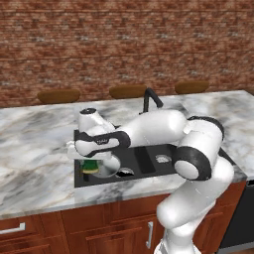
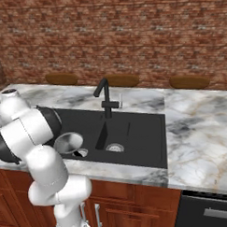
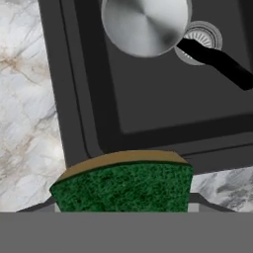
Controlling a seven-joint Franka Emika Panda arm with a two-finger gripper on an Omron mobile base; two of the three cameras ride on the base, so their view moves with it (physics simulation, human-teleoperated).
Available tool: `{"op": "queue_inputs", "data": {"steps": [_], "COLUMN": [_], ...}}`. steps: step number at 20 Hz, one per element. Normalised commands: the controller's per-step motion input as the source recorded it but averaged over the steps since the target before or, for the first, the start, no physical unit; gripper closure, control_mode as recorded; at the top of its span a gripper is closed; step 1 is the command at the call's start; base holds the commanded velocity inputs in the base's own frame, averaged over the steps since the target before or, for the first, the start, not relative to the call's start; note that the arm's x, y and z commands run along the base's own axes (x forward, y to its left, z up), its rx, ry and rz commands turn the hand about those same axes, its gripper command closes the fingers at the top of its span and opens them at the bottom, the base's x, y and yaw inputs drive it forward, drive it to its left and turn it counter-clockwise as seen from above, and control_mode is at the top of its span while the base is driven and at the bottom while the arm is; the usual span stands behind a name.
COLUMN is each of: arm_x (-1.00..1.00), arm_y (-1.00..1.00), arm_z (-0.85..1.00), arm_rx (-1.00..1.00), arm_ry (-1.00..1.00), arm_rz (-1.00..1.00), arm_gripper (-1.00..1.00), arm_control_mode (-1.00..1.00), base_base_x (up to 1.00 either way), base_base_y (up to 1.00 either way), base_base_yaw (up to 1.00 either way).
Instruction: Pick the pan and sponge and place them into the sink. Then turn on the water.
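Sponge point(image 3: 122, 185) clamped in gripper point(image 1: 91, 166), jaws part-open around it, hanging over larger basin's edge | pan point(image 3: 145, 24) in sink point(image 2: 139, 133) below, black handle across drain point(image 3: 202, 37) | faucet point(image 2: 104, 98) behind | marble counter point(image 1: 34, 149) beside

Left and right base views look forward and down from behind the arm, at medium range; both share the sink point(image 1: 149, 158) and faucet point(image 2: 104, 98) (seen from slightly different angles). The hand view looks steeply down into one basin, close.
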Motion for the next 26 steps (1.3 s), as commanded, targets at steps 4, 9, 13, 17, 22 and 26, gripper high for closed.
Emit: {"op": "queue_inputs", "data": {"steps": [4, 9, 13, 17, 22, 26], "arm_x": [0.48, 0.53, 0.82, 0.62, 0.55, 0.55], "arm_y": [-1.00, -0.65, -0.07, 0.00, 0.00, 0.00], "arm_z": [0.02, -0.16, -0.50, -0.50, -0.30, -0.34], "arm_rx": [0.00, -0.01, -0.10, -0.09, -0.03, -0.07], "arm_ry": [0.00, 0.11, 0.20, 0.13, 0.01, 0.00], "arm_rz": [0.00, 0.00, 0.00, 0.01, 0.00, 0.00], "arm_gripper": [1.00, 1.00, 1.00, 1.00, 1.00, 1.00], "arm_control_mode": [-1.00, -1.00, -1.00, -1.00, -1.00, -1.00], "base_base_x": [0.00, 0.00, 0.00, 0.00, 0.00, 0.00], "base_base_y": [0.00, 0.00, 0.00, 0.00, 0.00, 0.00], "base_base_yaw": [0.00, 0.00, 0.00, 0.00, 0.00, 0.00]}}
